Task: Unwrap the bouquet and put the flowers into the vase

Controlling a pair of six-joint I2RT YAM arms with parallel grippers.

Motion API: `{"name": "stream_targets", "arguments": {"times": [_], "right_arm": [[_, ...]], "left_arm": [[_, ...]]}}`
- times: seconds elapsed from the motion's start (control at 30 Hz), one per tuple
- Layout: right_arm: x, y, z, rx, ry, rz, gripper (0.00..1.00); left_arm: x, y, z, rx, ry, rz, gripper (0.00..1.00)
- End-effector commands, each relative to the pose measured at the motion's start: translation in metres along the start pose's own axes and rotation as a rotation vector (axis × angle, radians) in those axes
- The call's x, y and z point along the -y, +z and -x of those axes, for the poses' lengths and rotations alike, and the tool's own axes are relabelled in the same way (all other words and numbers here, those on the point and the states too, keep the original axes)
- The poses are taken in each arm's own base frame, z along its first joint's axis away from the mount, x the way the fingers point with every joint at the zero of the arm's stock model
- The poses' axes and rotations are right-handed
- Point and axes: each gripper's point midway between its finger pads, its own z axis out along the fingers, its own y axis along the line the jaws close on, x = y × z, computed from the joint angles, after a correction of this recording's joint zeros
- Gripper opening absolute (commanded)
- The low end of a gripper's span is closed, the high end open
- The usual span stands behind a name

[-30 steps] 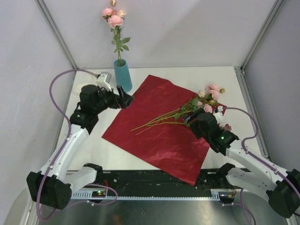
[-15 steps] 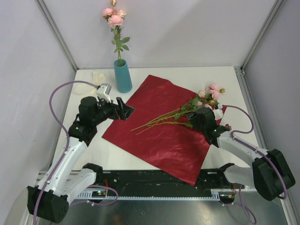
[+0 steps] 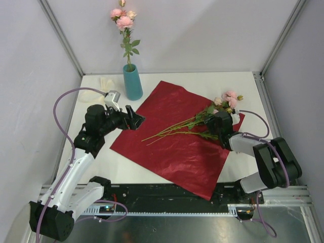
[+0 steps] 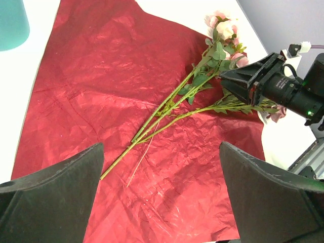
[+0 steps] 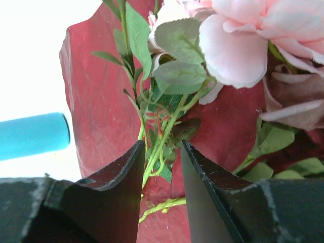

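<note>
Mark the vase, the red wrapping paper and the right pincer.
vase (image 3: 132, 84), top external view, middle of its teal wall.
wrapping paper (image 3: 177, 162), top external view, bare patch toward its near corner.
right pincer (image 5: 162, 146), right wrist view, midway between its fingertips.

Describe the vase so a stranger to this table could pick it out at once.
Start at the big dark red wrapping sheet spread over the white table. Just past its far left edge, near the back wall, stands the vase. It is a plain teal cylinder holding a tall rose stem upright, while the other flowers lie flat on the sheet.
</note>
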Motion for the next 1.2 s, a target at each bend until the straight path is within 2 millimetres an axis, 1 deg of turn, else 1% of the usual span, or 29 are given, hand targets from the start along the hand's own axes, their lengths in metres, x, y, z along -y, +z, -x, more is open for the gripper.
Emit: {"name": "stream_targets", "arguments": {"times": [0.0, 0.2, 0.5, 0.63, 0.77, 0.87, 0.97, 1.13, 1.17], "right_arm": [[-0.015, 0.010, 0.009, 0.023, 0.056, 0.067, 0.39], [-0.002, 0.020, 0.007, 0.023, 0.081, 0.029, 0.38], [0.006, 0.032, 0.004, 0.011, 0.099, 0.022, 0.34], [0.008, 0.036, 0.002, 0.007, 0.106, 0.024, 0.31], [0.010, 0.038, 0.002, 0.007, 0.111, 0.018, 0.25], [0.009, 0.037, 0.004, 0.014, 0.106, 0.022, 0.19], [0.007, 0.036, 0.007, 0.026, 0.100, 0.026, 0.14], [0.007, 0.037, 0.009, 0.037, 0.091, 0.027, 0.02], [0.007, 0.037, 0.009, 0.037, 0.089, 0.030, 0.01]], "left_arm": [[0.006, 0.000, 0.002, 0.014, -0.006, -0.025, 1.00], [0.005, 0.002, 0.001, 0.008, -0.013, -0.021, 1.00], [0.004, 0.002, 0.001, 0.005, -0.016, -0.020, 0.99], [0.004, 0.003, 0.000, 0.003, -0.018, -0.021, 1.00], [0.004, 0.003, 0.000, 0.002, -0.017, -0.021, 0.99], [0.005, 0.002, 0.000, 0.004, -0.011, -0.024, 1.00], [0.007, 0.001, 0.001, 0.004, 0.001, -0.036, 1.00], [0.007, 0.001, 0.000, 0.003, 0.003, -0.037, 0.99], [0.007, 0.001, 0.001, 0.003, 0.003, -0.038, 1.00]]}}
